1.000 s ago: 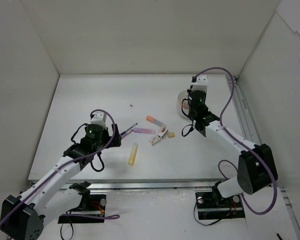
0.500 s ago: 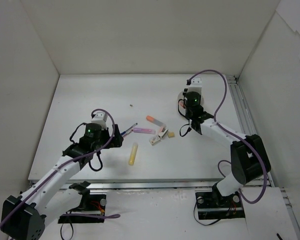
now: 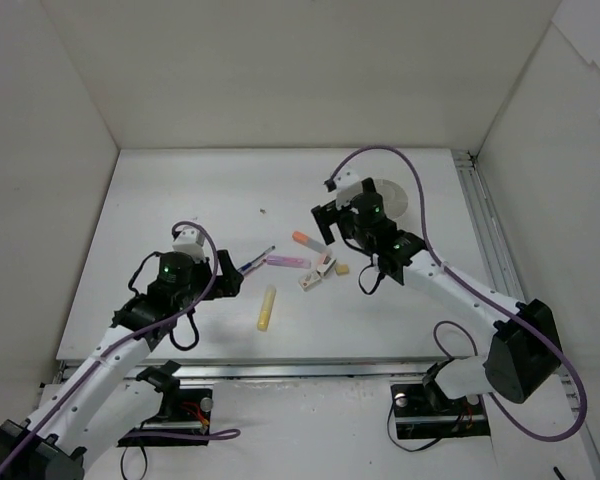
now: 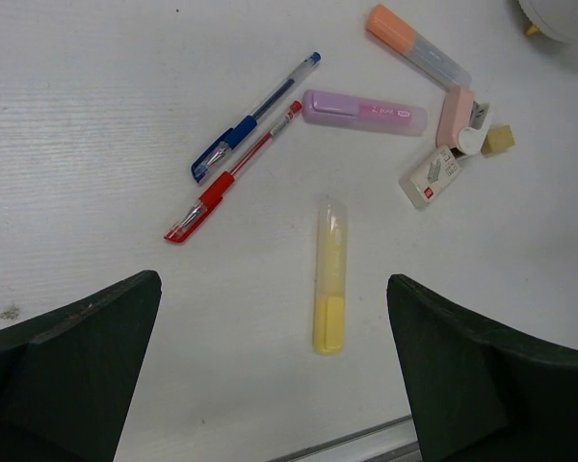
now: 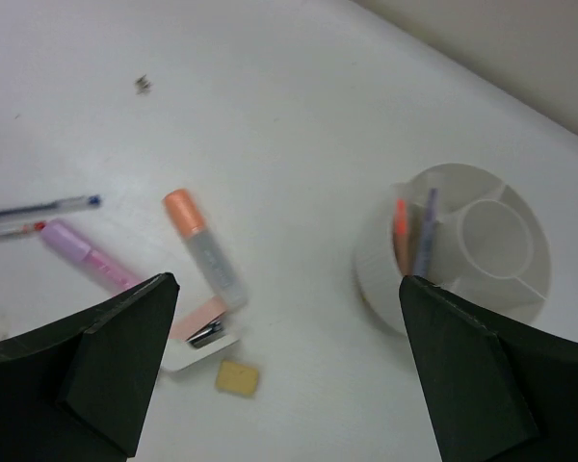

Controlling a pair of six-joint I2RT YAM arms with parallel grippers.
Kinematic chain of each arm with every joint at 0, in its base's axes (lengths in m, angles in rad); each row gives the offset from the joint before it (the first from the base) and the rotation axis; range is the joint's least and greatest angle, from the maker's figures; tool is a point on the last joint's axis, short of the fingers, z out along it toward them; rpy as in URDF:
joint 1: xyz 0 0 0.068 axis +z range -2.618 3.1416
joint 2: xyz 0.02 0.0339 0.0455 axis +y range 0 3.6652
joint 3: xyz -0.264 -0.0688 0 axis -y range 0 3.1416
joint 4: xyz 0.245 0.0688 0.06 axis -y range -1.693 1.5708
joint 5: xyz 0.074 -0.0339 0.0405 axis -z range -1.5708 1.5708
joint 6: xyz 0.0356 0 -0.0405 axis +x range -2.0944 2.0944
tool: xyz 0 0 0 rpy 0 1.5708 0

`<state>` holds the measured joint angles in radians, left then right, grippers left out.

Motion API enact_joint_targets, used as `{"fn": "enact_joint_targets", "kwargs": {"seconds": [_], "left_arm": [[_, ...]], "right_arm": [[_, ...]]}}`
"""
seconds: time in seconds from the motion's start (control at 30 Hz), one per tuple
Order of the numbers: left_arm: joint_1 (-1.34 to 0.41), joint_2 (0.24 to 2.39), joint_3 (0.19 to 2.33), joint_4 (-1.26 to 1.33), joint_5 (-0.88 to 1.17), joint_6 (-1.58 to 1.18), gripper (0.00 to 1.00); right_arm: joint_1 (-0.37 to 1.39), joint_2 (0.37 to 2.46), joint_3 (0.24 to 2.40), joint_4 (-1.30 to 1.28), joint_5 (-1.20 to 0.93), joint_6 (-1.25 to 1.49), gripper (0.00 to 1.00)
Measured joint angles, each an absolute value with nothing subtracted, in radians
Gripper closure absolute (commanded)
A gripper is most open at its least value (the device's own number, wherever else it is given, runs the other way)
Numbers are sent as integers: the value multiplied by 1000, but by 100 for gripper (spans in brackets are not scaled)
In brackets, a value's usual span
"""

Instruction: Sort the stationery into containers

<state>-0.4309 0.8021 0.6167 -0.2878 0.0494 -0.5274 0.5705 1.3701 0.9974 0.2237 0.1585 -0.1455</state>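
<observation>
A: Grippers?
B: Left gripper [image 4: 270,322], right gripper [image 5: 287,289]: both spread, empty.
A: Stationery?
B: Blue pen [image 4: 255,135], red pen [image 4: 231,175], yellow marker [image 4: 329,276], pink marker [image 4: 364,112], orange marker [image 4: 419,46] loose on table [image 4: 77,96] (two sticks [image 5: 402,236] upright in dish [image 5: 467,171]).

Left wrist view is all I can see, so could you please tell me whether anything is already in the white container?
Observer: Yes, the right wrist view shows an orange stick and a purplish pen standing in one outer compartment of the white container.
Operator: Thank you. Is its round middle occupied?
Observer: No, that part looks empty.
Operator: Where is the right pincer?
Observer: The top view shows the right pincer left of the container, near the orange-capped marker.
</observation>
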Motion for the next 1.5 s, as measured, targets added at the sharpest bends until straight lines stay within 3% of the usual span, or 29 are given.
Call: {"fn": "enact_joint_targets", "kwargs": {"seconds": [0.2,0.53,0.8,0.9,1.0,1.03,1.1,1.13,1.3,1.5], "left_arm": [[-447,786,597,-314,89,-533,0],[-708,1005,511,-255,85,-607,0],[-832,1263,587,-245,-36,-624,14],[-843,1315,624,-235,-78,-629,26],[-848,1367,653,-223,-97,-630,50],[-853,1385,665,-221,-112,-628,67],[-866,1416,686,-220,-130,-629,78],[-874,1426,695,-224,-142,-632,88],[-920,1409,717,-279,-189,-622,100],[-924,1233,754,-378,-131,-565,98]], "right_arm": [[689,1363,972,131,159,-165,2],[688,1214,874,82,333,64,2],[679,1017,805,68,386,155,2],[673,979,791,51,388,170,2],[669,955,778,35,389,183,2],[668,948,775,28,389,183,2],[667,935,772,16,388,182,2],[666,929,771,12,383,179,2],[661,891,770,2,283,114,2],[659,891,747,3,-91,-110,2]]}}
